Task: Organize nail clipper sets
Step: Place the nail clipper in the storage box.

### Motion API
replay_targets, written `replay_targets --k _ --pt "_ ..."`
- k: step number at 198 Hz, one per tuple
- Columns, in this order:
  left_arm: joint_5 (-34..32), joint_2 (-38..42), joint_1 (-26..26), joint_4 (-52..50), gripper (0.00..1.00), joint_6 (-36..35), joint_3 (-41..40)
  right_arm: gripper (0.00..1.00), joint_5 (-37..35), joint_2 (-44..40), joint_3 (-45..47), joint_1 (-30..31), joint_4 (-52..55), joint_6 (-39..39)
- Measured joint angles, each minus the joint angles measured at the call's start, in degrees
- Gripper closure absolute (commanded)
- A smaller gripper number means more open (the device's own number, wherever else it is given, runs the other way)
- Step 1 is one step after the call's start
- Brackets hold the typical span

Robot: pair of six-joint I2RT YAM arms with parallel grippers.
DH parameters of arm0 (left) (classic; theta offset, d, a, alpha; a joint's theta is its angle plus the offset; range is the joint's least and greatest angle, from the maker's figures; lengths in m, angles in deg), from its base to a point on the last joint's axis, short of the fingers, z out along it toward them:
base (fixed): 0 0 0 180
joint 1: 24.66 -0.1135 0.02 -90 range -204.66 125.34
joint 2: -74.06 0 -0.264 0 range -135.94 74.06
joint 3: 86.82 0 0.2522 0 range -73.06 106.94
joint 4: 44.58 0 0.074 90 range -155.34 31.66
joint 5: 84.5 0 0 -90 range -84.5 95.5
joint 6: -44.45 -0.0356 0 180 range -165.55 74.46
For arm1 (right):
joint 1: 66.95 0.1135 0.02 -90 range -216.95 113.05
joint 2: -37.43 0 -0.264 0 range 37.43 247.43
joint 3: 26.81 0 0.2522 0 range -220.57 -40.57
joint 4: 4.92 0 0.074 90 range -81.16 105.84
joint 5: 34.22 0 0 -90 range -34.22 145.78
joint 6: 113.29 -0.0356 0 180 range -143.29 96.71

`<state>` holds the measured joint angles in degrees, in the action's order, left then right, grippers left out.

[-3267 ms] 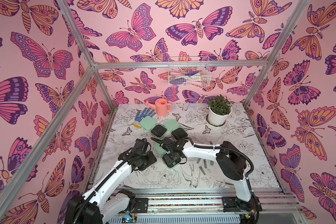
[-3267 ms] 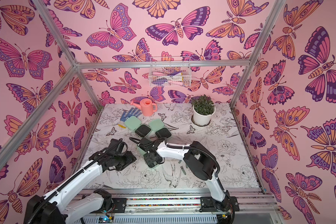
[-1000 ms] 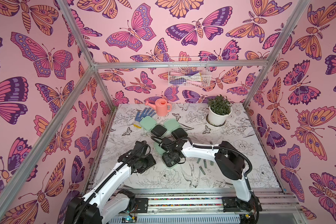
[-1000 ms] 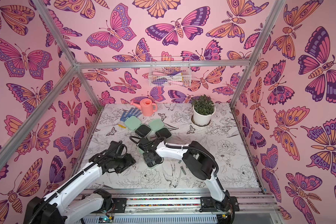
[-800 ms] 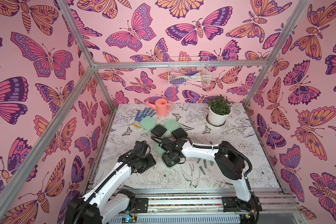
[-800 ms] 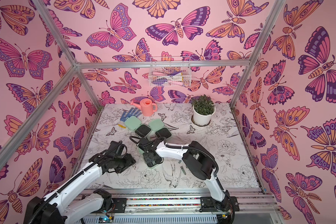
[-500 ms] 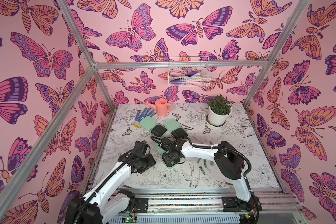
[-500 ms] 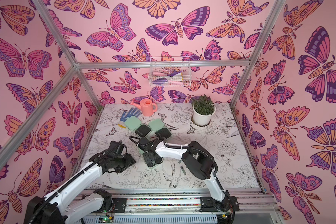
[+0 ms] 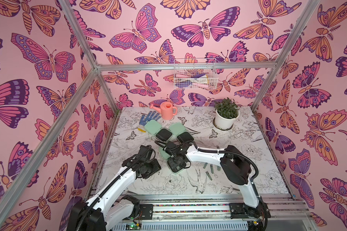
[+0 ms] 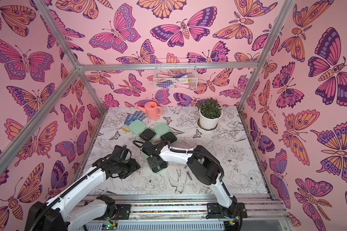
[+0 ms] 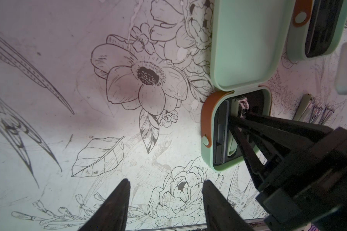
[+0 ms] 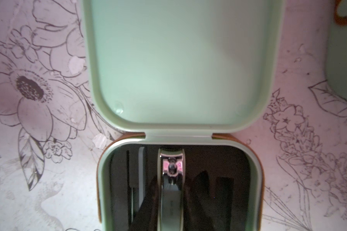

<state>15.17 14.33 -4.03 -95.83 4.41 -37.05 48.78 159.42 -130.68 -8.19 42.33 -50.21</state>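
the right claw (image 12: 172, 188) reaches down into the black tray of the nearest open mint-green case (image 12: 184, 70), jaws drawn narrow and pressing both sides of a grey-green nail clipper (image 12: 171, 208). the clipper lies in the tray's middle slot, its head toward the hinge. the case's lid lies folded back flat on the flower-printed table (image 9: 248, 140). taking this case as the centre in a top view, the left claw (image 9: 148, 170) hangs over bare table at 9 o'clock, just beside it, jaws spread with nothing between them. a few loose slim tools (image 9: 211, 170) lie on the table at 3 o'clock, near the right arm's elbow. two more open cases (image 9: 164, 134) sit side by side at 12 o'clock. a blue dotted glove (image 9: 149, 118) lies at 11 o'clock just beyond them.
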Motion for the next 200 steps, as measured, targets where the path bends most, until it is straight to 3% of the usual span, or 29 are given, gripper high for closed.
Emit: replay_targets --k 109,200 --pt "0.02 0.04 -0.02 0.00 0.40 0.00 0.00 0.68 -0.04 0.26 -0.81 -0.11 1.27 0.11" --pt "0.02 0.83 -0.04 -0.02 0.40 0.02 0.00 0.68 0.31 -0.42 -0.20 -0.13 1.33 0.11"
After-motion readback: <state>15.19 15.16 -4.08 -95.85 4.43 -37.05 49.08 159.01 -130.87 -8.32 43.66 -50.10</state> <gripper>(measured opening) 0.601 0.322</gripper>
